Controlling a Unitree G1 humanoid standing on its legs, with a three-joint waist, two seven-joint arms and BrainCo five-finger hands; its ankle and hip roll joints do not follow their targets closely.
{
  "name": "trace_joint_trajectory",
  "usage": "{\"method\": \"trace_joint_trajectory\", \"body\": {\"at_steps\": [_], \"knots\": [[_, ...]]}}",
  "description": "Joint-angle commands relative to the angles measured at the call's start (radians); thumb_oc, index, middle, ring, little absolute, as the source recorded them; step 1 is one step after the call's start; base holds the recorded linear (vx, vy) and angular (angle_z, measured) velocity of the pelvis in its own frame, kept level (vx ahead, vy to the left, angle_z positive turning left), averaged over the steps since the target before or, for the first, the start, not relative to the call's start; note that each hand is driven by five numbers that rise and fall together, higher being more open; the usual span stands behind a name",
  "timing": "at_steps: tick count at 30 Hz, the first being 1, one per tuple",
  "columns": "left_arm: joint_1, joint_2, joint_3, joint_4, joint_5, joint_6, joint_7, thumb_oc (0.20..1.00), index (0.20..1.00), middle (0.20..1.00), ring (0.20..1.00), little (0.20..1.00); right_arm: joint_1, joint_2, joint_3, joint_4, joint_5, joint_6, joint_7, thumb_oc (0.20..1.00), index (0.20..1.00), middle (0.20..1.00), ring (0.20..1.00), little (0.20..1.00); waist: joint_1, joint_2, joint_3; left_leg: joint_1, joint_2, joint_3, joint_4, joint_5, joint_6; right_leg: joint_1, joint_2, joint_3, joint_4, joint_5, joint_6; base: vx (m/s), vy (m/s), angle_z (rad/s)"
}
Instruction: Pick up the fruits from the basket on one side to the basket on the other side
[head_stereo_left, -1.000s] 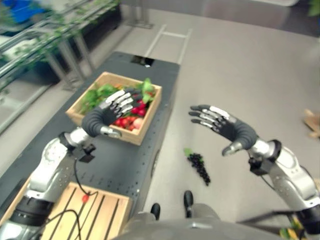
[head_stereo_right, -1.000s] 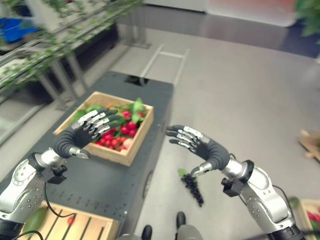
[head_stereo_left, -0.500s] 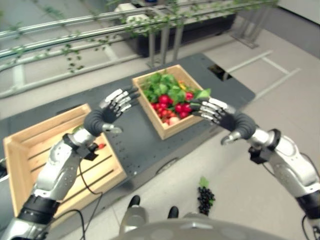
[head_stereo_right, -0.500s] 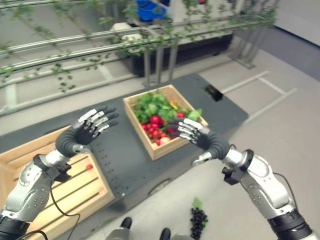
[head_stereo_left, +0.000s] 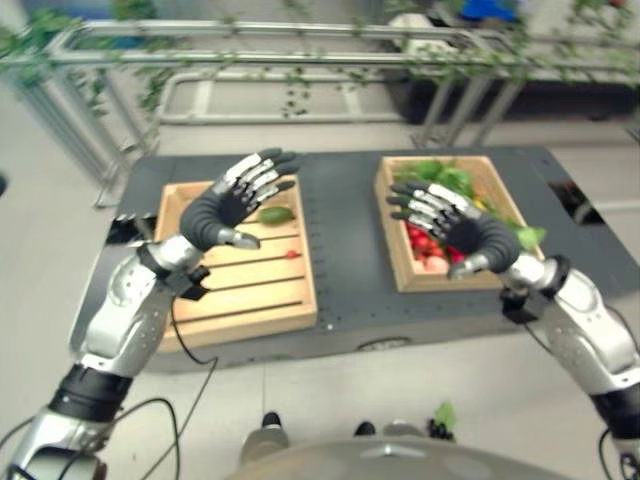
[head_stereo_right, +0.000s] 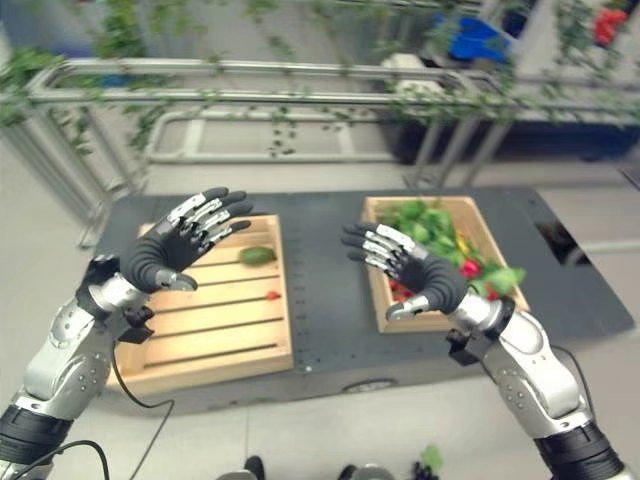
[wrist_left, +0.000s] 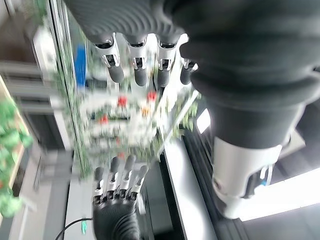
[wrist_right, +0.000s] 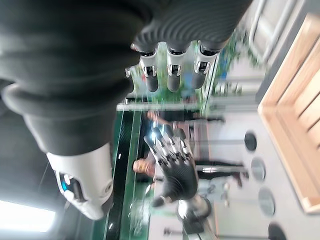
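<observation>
No fruit is in hand at this moment, so the step looks like the reach before a pick. The left robot hand (head_stereo_right: 170, 250) hovers with fingers spread and empty above the left basket (head_stereo_right: 205, 340), a slatted wooden crate on the dark tabletop (head_stereo_right: 330, 300). That crate holds a green fruit (head_stereo_right: 257, 256) at its far side and a small red fruit (head_stereo_right: 272, 295) nearer the middle; the rest is bare slats. To the right, the right robot hand (head_stereo_right: 420, 275) is likewise open and empty, raised over the near left part of the right basket (head_stereo_right: 470, 215), which is heaped with leafy greens (head_stereo_right: 425, 220) and red fruits (head_stereo_right: 470, 268). Next, probably, that hand must drop onto one red fruit, close round it and carry it left
</observation>
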Motion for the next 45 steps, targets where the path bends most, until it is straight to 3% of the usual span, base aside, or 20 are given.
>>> {"method": "trace_joint_trajectory", "body": {"at_steps": [1,3,4,6,7,14,16,17,18,21,22,28,29,31,34,36,37,39,42,45], "knots": [[-0.018,-0.003,0.033,-0.021,0.055,-0.033,0.0,1.0,1.0,1.0,1.0,1.0,-0.01,0.04,-0.047,-0.02,0.029,-0.053,-0.027,1.0,1.0,1.0,1.0,1.0,-0.008,0.021,-0.034,0.132,0.057,-0.028,0.049,-0.145,-0.043,-0.043,-0.005,-0.037,-0.045,0.061,0.064,-0.09,0.308,0.33],[-0.008,0.002,0.046,-0.027,0.053,-0.031,-0.004,1.0,1.0,1.0,1.0,1.0,-0.011,0.048,-0.044,-0.018,0.015,-0.05,-0.027,1.0,1.0,1.0,1.0,1.0,-0.003,0.019,-0.028,0.131,0.042,-0.041,0.04,-0.151,-0.034,-0.047,-0.015,-0.028,-0.04,0.069,0.071,-0.11,0.277,0.15],[0.009,0.008,0.061,-0.029,0.064,-0.032,-0.005,1.0,1.0,1.0,1.0,1.0,-0.004,0.069,-0.048,-0.018,0.007,-0.046,-0.023,1.0,1.0,1.0,1.0,1.0,0.01,0.017,-0.014,0.118,0.018,-0.048,0.025,-0.153,-0.016,-0.055,-0.035,-0.023,-0.039,0.094,0.092,-0.13,0.281,0.06],[0.01,0.008,0.062,-0.03,0.065,-0.032,-0.005,1.0,1.0,1.0,1.0,1.0,-0.003,0.07,-0.049,-0.018,0.007,-0.045,-0.022,1.0,1.0,1.0,1.0,1.0,0.008,0.016,-0.015,0.117,0.015,-0.049,0.024,-0.152,-0.014,-0.056,-0.038,-0.024,-0.039,0.097,0.094,-0.1,0.18,0.14],[0.013,0.01,0.074,-0.035,0.076,-0.028,-0.002,1.0,1.0,1.0,1.0,1.0,-0.004,0.089,-0.051,-0.008,-0.018,-0.048,-0.027,1.0,1.0,1.0,1.0,1.0,0.015,0.011,-0.01,0.097,-0.012,-0.064,-0.005,-0.144,-0.001,-0.068,-0.058,-0.023,-0.052,0.127,0.115,-0.14,0.255,0.19],[0.029,0.005,0.099,-0.059,0.098,-0.03,0.0,1.0,1.0,1.0,1.0,1.0,-0.032,0.115,-0.023,-0.008,-0.054,-0.053,-0.032,1.0,1.0,1.0,1.0,1.0,0.036,0.001,0.018,0.076,-0.09,-0.073,-0.049,-0.134,0.042,-0.094,-0.123,-0.011,-0.075,0.203,0.17,-0.12,0.268,0.12],[0.025,0.007,0.102,-0.061,0.102,-0.03,0.006,1.0,1.0,1.0,1.0,1.0,-0.045,0.119,-0.016,-0.008,-0.077,-0.058,-0.044,1.0,1.0,1.0,1.0,1.0,0.031,0.015,0.028,0.066,-0.093,-0.083,-0.052,-0.121,0.052,-0.108,-0.141,0.035,-0.019,0.192,0.183,-0.18,0.203,0.03],[0.013,0.006,0.095,-0.059,0.096,-0.03,0.004,1.0,1.0,1.0,1.0,1.0,-0.049,0.121,-0.015,-0.012,-0.08,-0.055,-0.041,1.0,1.0,1.0,1.0,1.0,0.023,0.014,0.034,0.041,-0.103,-0.082,-0.048,-0.092,0.064,-0.126,-0.143,0.086,0.031,0.17,0.164,-0.28,0.217,0.1],[0.008,-0.001,0.082,-0.055,0.088,-0.029,-0.003,1.0,1.0,1.0,1.0,1.0,-0.041,0.122,-0.016,-0.022,-0.076,-0.047,-0.024,1.0,1.0,1.0,1.0,1.0,0.023,0.022,0.031,0.024,-0.106,-0.087,-0.043,-0.079,0.074,-0.116,-0.11,0.15,0.087,0.116,0.15,-0.22,0.159,0.15],[0.018,-0.012,0.081,-0.052,0.091,-0.026,-0.01,1.0,1.0,1.0,1.0,1.0,-0.031,0.127,-0.007,-0.021,-0.072,-0.039,-0.013,1.0,1.0,1.0,1.0,1.0,0.041,0.016,0.007,0.012,-0.111,-0.08,-0.046,-0.072,0.077,-0.07,-0.088,0.152,0.079,0.071,0.138,-0.06,0.03,0.09],[0.032,-0.035,0.087,-0.045,0.096,-0.031,-0.003,1.0,1.0,1.0,1.0,1.0,-0.021,0.141,-0.006,-0.021,-0.067,-0.04,-0.015,1.0,1.0,1.0,1.0,1.0,0.046,0.006,-0.003,0.016,-0.119,-0.084,-0.056,-0.063,0.072,-0.069,-0.052,0.183,0.019,0.061,0.13,-0.02,-0.031,-0.19],[0.096,-0.091,0.11,0.001,0.118,-0.033,0.015,1.0,1.0,1.0,1.0,1.0,-0.009,0.171,0.009,0.05,-0.091,-0.056,-0.045,1.0,1.0,1.0,1.0,1.0,0.049,0.006,-0.023,0.022,-0.111,-0.06,-0.064,-0.057,0.065,-0.045,-0.035,0.179,-0.059,0.079,0.127,0.0,-0.053,-0.14],[0.118,-0.155,0.101,0.071,0.132,-0.038,0.042,1.0,1.0,1.0,1.0,1.0,0.041,0.195,0.005,0.116,-0.101,-0.061,-0.068,1.0,1.0,1.0,1.0,1.0,0.044,0.007,-0.023,0.031,-0.101,-0.064,-0.068,-0.051,0.053,-0.023,-0.028,0.161,-0.077,0.072,0.117,0.02,-0.089,-0.05],[0.126,-0.178,0.095,0.12,0.141,-0.045,0.061,1.0,1.0,1.0,1.0,1.0,0.056,0.198,0.009,0.156,-0.133,-0.077,-0.09,1.0,1.0,1.0,1.0,1.0,0.041,0.008,-0.022,0.032,-0.097,-0.068,-0.07,-0.048,0.05,-0.018,-0.024,0.158,-0.081,0.069,0.113,0.01,-0.095,0.09],[0.133,-0.23,0.07,0.325,0.261,-0.101,0.148,1.0,1.0,1.0,1.0,1.0,0.089,0.21,0.007,0.298,-0.256,-0.13,-0.183,1.0,1.0,1.0,1.0,1.0,0.031,0.011,-0.024,0.036,-0.09,-0.073,-0.072,-0.042,0.042,-0.003,-0.018,0.145,-0.09,0.063,0.107,0.01,-0.061,0.22],[0.117,-0.297,0.032,0.591,0.395,-0.14,0.246,1.0,1.0,1.0,1.0,1.0,0.114,0.243,0.006,0.458,-0.318,-0.167,-0.259,1.0,1.0,1.0,1.0,1.0,0.024,0.016,-0.025,0.036,-0.082,-0.078,-0.058,-0.044,0.038,0.006,-0.013,0.134,-0.088,0.051,0.1,0.0,-0.042,0.11],[0.116,-0.297,0.032,0.592,0.395,-0.141,0.246,1.0,1.0,1.0,1.0,1.0,0.113,0.243,0.006,0.459,-0.318,-0.167,-0.258,1.0,1.0,1.0,1.0,1.0,0.024,0.017,-0.025,0.036,-0.082,-0.079,-0.058,-0.044,0.038,0.006,-0.013,0.134,-0.089,0.051,0.1,0.01,-0.024,0.11],[0.108,-0.334,0.025,0.778,0.536,-0.168,0.374,1.0,1.0,1.0,1.0,1.0,0.123,0.274,-0.012,0.557,-0.361,-0.197,-0.348,1.0,1.0,1.0,1.0,1.0,0.018,0.024,-0.024,0.037,-0.08,-0.081,-0.047,-0.047,0.037,0.009,-0.012,0.137,-0.085,0.044,0.095,0.01,-0.003,0.1],[0.107,-0.361,0.018,0.931,0.656,-0.188,0.475,1.0,1.0,1.0,1.0,1.0,0.122,0.295,-0.026,0.684,-0.386,-0.23,-0.423,1.0,1.0,1.0,1.0,1.0,0.011,0.03,-0.025,0.039,-0.079,-0.079,-0.042,-0.051,0.036,0.015,-0.012,0.139,-0.083,0.04,0.093,0.0,0.0,0.0],[0.124,-0.388,0.031,1.066,0.711,-0.185,0.508,1.0,1.0,1.0,1.0,1.0,0.134,0.291,-0.042,0.792,-0.467,-0.239,-0.484,1.0,1.0,1.0,1.0,1.0,0.007,0.035,-0.026,0.04,-0.078,-0.078,-0.036,-0.054,0.036,0.016,-0.012,0.142,-0.079,0.036,0.092,0.0,0.0,0.0]]}}
